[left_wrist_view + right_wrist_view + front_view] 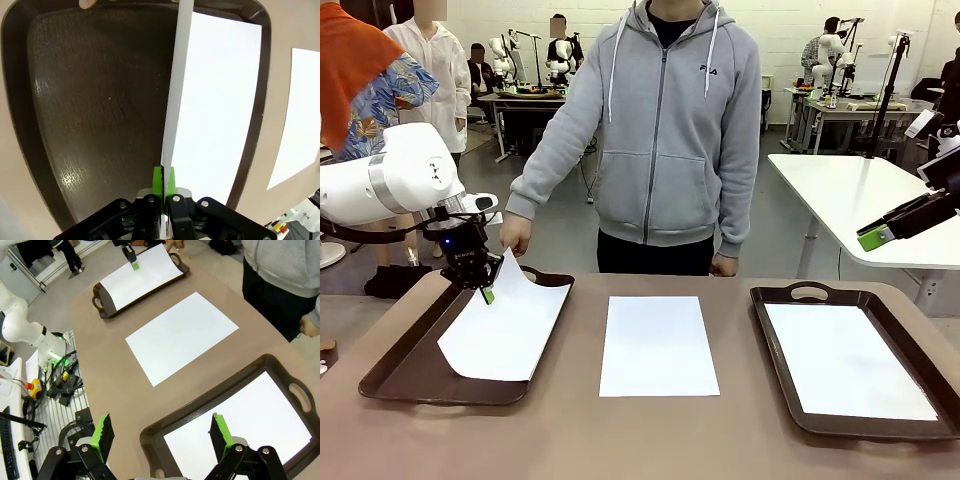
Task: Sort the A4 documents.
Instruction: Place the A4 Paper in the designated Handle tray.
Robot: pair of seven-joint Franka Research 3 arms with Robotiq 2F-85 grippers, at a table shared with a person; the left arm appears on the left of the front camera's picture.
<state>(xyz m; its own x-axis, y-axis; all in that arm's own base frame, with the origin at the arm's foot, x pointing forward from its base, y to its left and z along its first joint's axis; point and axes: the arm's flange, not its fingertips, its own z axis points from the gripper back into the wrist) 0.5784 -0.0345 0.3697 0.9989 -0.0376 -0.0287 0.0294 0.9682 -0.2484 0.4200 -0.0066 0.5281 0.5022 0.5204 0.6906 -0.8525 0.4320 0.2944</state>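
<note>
Left wrist view: left fingers (171, 181) pinch the A4 document (220, 110), edge upright between them.

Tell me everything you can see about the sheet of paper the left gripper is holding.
The sheet is plain white paper, thin, with no print showing. The left gripper is shut on its left edge and lifts that side, so it curls upward. The right part rests in the left tray, askew and up against the tray's right rim. A person's hand hangs close to the raised edge; whether it touches cannot be told.
</note>
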